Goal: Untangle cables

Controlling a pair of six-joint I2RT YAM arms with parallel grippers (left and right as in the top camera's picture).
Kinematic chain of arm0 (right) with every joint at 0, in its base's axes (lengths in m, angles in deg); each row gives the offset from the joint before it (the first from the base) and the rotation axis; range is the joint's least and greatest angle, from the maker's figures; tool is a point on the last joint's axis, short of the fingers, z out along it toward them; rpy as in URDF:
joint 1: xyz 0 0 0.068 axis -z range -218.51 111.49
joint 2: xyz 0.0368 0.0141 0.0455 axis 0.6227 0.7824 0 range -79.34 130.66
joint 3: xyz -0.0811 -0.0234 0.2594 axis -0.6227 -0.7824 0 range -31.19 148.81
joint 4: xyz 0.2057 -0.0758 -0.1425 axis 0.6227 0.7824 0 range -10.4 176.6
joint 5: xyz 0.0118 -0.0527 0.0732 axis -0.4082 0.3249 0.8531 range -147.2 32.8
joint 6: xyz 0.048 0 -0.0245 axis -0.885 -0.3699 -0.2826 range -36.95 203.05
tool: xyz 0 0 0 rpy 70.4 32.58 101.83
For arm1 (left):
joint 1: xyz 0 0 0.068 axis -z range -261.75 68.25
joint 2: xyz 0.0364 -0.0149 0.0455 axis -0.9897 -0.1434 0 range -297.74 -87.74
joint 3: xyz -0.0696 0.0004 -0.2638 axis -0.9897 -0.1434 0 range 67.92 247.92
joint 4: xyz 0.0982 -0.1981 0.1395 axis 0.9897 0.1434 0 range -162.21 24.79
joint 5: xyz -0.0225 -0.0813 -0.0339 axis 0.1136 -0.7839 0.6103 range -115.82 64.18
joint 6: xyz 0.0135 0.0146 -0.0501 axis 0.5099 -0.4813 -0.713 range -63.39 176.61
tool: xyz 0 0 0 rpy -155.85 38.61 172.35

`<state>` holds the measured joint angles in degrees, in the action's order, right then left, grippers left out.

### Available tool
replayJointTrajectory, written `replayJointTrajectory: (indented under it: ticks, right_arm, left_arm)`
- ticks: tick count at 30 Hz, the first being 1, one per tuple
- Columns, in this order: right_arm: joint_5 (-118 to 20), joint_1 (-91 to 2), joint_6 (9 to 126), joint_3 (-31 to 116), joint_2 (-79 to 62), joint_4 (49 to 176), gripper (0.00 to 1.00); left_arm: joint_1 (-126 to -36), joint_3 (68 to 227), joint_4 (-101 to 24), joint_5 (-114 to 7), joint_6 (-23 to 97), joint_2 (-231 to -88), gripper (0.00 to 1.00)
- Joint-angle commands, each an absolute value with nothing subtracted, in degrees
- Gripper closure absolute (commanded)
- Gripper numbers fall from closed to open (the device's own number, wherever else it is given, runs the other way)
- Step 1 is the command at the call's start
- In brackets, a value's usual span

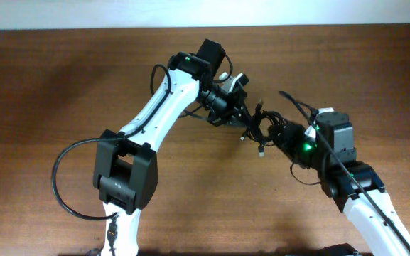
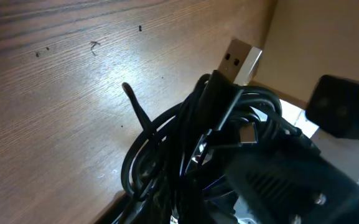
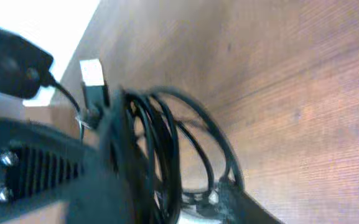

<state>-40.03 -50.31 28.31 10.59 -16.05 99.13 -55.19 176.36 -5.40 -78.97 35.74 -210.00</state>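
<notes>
A brown wood-grain surface (image 1: 62,71) fills the overhead view, with a pale strip along its far edge. Two white and black robot arms reach over it from the near edge: the left arm (image 1: 155,107) bends toward the middle, and the right arm (image 1: 361,192) comes in from the near right corner, a green light glowing on its wrist. Between their tips is a tangled bundle of thin black cables (image 1: 263,128), near the middle of the surface and a little toward its right edge. The left end effector (image 1: 241,114) is closed tight on strands at the left side of the bundle. In the left wrist view the loops crowd right against its dark finger (image 2: 272,180). The right end effector (image 1: 279,135) meets the bundle from the right, its jaws partly apart with several loops (image 3: 160,143) lying between them. It is not clamped on them. A flat silver USB plug (image 2: 241,62) sticks up out of the knot. One short loose black strand end (image 2: 132,102) pokes out sideways above the wood.
</notes>
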Motion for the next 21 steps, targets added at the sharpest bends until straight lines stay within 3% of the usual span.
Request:
replayJointTrajectory:
  ticks: [1,4,6,7,8,14,17,21]
  right_arm:
    - [-44.4,-50.5,28.5,10.6,-15.9,96.0,0.59]
    - [-43.6,-50.5,28.5,10.6,-15.2,95.8,0.6]
    - [-42.7,-50.5,28.5,10.6,-14.2,96.3,0.76]
    - [-42.6,-50.5,28.5,10.6,-13.7,96.5,0.91]
    - [-41.9,-50.5,28.5,10.6,-13.3,96.7,0.96]
    - [-38.4,-50.5,29.4,12.9,-19.0,97.9,0.96]
    - [-41.0,-50.5,32.1,16.0,-25.8,102.4,0.96]
    - [-38.7,-50.5,34.8,16.5,-30.5,104.0,0.96]
  left_arm:
    - [-54.9,177.1,-4.9,-79.8,35.7,-209.8,1.0]
    - [-54.9,177.1,-3.6,-80.1,35.7,-209.8,1.0]
    - [-54.5,177.1,-3.5,-81.2,36.9,-209.8,1.0]
    - [-54.3,177.1,-3.5,-82.2,38.7,-209.8,1.0]
    - [-54.3,177.1,-3.5,-81.9,39.4,-209.8,1.0]
    - [-54.3,177.1,-3.8,-59.2,39.2,-209.8,1.0]
    - [-54.3,177.1,-2.1,-39.2,31.4,-209.8,1.0]
    - [-54.3,177.1,-2.2,-36.1,30.3,-209.8,0.97]
